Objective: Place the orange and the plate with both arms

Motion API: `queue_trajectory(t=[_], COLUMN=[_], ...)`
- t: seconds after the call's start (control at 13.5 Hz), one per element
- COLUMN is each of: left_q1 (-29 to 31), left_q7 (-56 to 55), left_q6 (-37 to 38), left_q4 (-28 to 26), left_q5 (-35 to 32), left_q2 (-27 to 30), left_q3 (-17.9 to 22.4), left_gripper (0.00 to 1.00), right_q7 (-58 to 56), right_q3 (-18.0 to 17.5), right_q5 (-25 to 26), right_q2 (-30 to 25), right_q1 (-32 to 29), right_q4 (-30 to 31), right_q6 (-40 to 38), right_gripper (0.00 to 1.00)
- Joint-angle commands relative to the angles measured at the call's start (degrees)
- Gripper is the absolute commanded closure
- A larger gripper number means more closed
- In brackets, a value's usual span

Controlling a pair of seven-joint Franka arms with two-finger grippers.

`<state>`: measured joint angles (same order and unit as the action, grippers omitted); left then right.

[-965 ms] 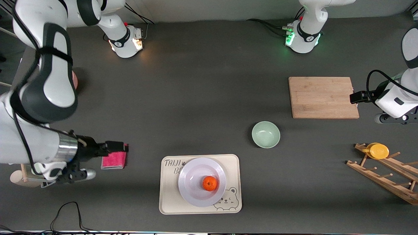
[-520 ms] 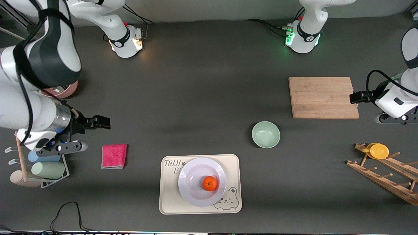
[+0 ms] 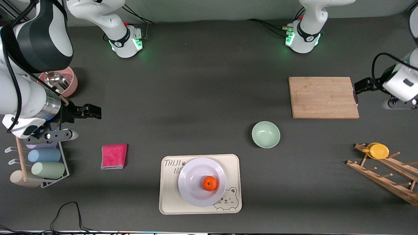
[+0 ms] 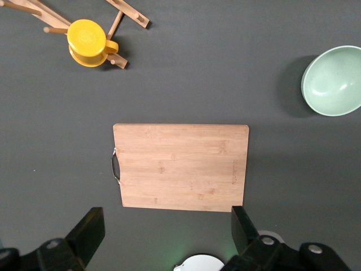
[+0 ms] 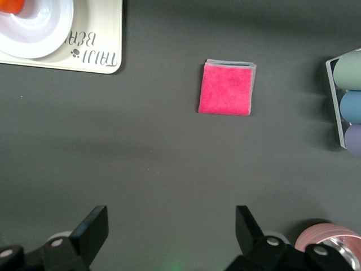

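On the bear tray (image 3: 169, 202) the orange (image 3: 209, 183) sits in the plate (image 3: 196, 192) — I've pulled both pincers back, right pincer (image 3: 93, 112) and left pincer (image 3: 361, 85) spread, empty — placing looks done.

Two white arms, dark grey joint bands, black cables, silver wrist ring, black grippers; green lights on bases.

Orange (image 5: 8, 5): cut by right wrist view's edge, sliver showing. Plate (image 5: 39, 31): partly cropped there. Pink bowl (image 3: 69, 85): partly hidden under right arm. Green bowl (image 4: 333, 80): clipped in left wrist view.
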<state>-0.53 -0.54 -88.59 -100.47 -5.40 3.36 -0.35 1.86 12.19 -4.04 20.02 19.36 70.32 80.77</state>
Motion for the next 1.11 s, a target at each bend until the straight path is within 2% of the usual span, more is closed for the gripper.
queue_trajectory(t=[0.0,0.3,0.59,0.67,0.82,0.89,1.04], left_q1=[0.1,-0.1,-0.2,-0.2,-0.6,-0.7,-0.3], left_q7=[-0.4,-0.3,-0.2,-0.2,-0.3,-0.3,-0.2], left_q6=[-1.5,-1.1,-0.2,0.8,1.4,1.5,1.4], left_q4=[-4.8,-4.8,-4.5,-4.3,-4.2,-3.6,-2.4], left_q5=[0.0,0.6,0.7,0.7,0.7,0.6,0.6], left_q2=[5.3,5.6,5.5,5.5,5.5,5.4,5.5], left_q3=[-0.4,-0.1,0.0,-0.1,0.0,0.0,0.2], left_gripper=[0.00,0.00,0.00,0.00,0.00,0.00,0.00], right_q7=[0.9,0.3,-2.1,-2.3,-2.5,-2.5,-2.4], right_q3=[-0.1,0.8,-1.3,-4.1,-13.8,-16.9,-18.3], right_q5=[0.7,0.9,0.7,0.7,1.4,1.6,3.4], right_q2=[-5.0,-9.5,-13.8,-16.5,-22.3,-24.7,-27.6], right_q1=[0.1,-0.6,-6.8,-10.2,-19.1,-21.7,-22.4], right_q4=[6.4,11.8,18.6,22.4,30.2,32.7,34.9], right_q6=[0.5,2.8,3.8,5.9,10.0,11.0,11.2], right_gripper=[0.00,0.00,0.00,0.00,0.00,0.00,0.00])
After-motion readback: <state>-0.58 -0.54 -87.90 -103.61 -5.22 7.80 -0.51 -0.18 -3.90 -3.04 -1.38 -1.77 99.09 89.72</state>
